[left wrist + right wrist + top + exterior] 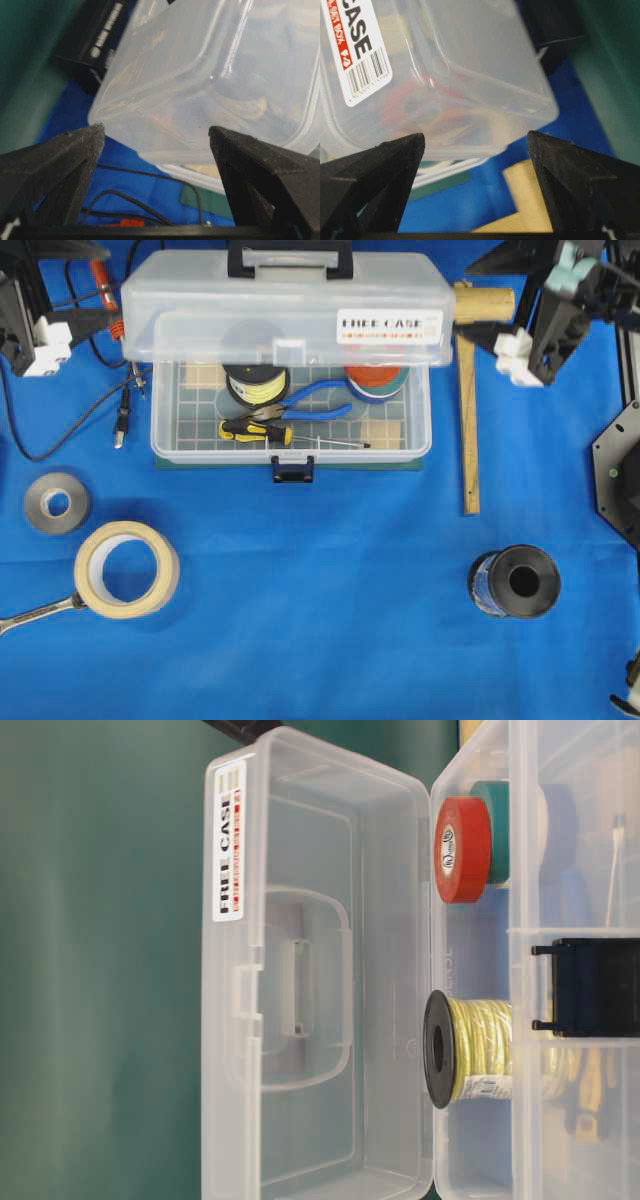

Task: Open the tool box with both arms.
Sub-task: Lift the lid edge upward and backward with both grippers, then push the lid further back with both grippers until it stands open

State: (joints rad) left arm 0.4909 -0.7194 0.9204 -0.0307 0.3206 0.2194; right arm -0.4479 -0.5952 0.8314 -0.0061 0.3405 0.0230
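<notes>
Blue cloth [330,640] carries the translucent, rounded plastic tool box [290,315], lid raised.

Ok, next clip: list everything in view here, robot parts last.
tool box: one, translucent, lid raised, top middle of the blue cloth
wire spool: one, yellow-green, inside the box, left
tape rolls: red and green, inside the box, right
pliers: one, blue handles, inside the box
screwdriver: one, yellow-black handle, inside the box
masking tape: one, cream, lower left
grey tape roll: one, left
wrench: one, metal, bottom left
black spool: one, lower right
wooden mallet: one, right of the box
left claw: open, empty
right claw: open, empty
</notes>
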